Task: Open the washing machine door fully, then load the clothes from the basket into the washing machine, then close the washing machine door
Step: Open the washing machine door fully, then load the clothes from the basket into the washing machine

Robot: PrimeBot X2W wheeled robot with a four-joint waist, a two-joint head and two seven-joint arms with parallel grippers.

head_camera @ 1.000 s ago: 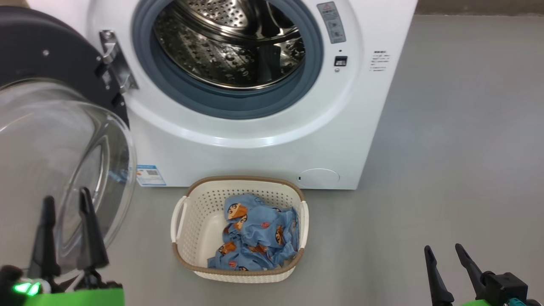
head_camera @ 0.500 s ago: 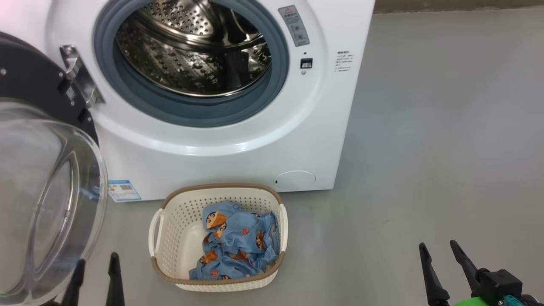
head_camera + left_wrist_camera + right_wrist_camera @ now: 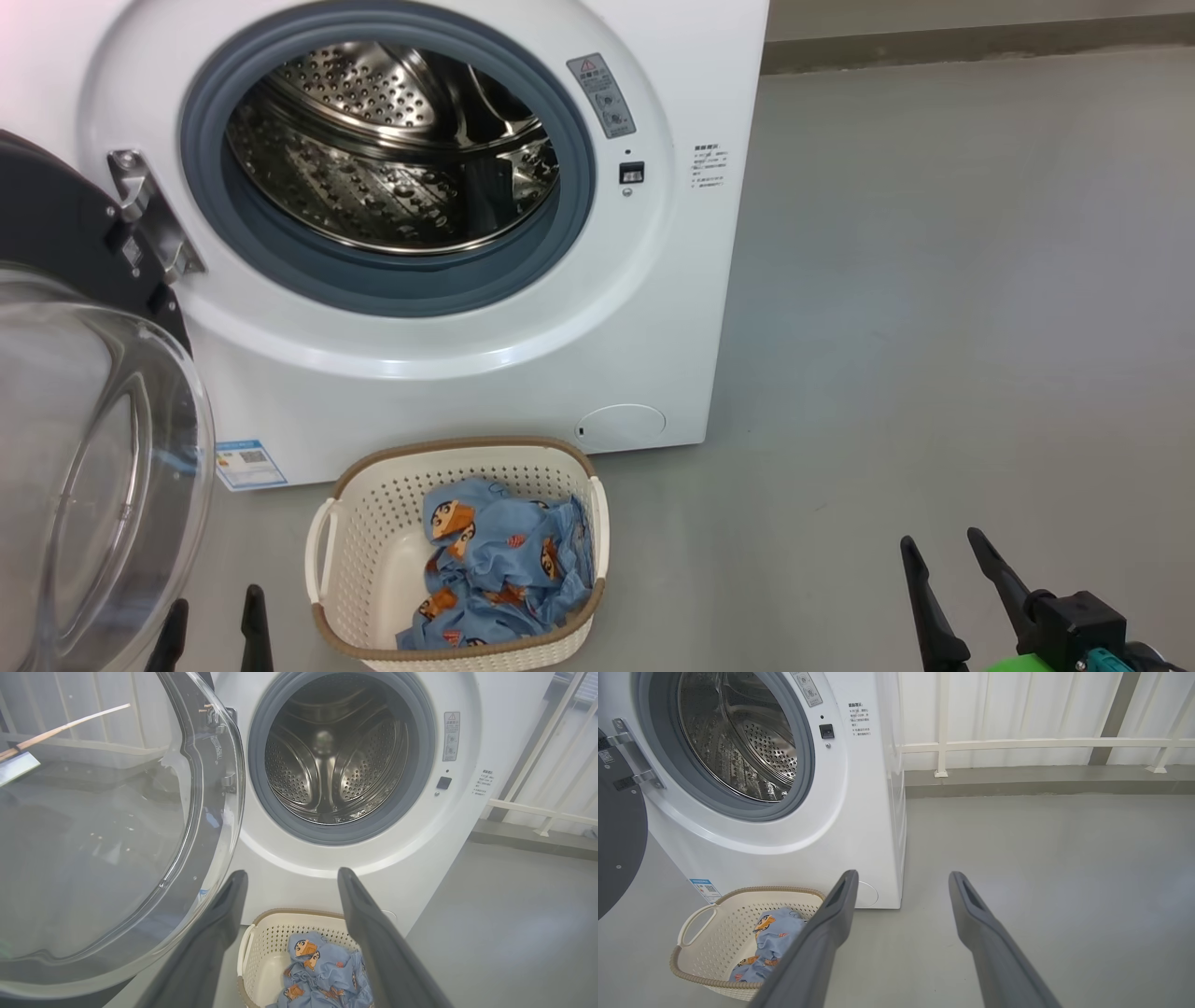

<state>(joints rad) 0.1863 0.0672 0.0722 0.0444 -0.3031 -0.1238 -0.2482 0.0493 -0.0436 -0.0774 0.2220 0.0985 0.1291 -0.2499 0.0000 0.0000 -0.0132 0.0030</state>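
The white washing machine stands with its steel drum exposed. Its door hangs swung out to the left, glass bowl toward me, black rim behind. On the floor before the machine sits the cream basket holding the light blue cartoon-print clothes. My left gripper is open at the bottom edge, left of the basket and beside the door glass. My right gripper is open at the lower right, well clear of the basket. In the left wrist view the basket lies between the fingers.
Grey floor stretches to the right of the machine. A white railing and a low kerb run behind it in the right wrist view. A blue label and a round flap sit low on the machine front.
The whole head view has shifted: machine and basket sit further left and lower. My left gripper now shows only its fingertips at the bottom edge; the right one has barely moved.
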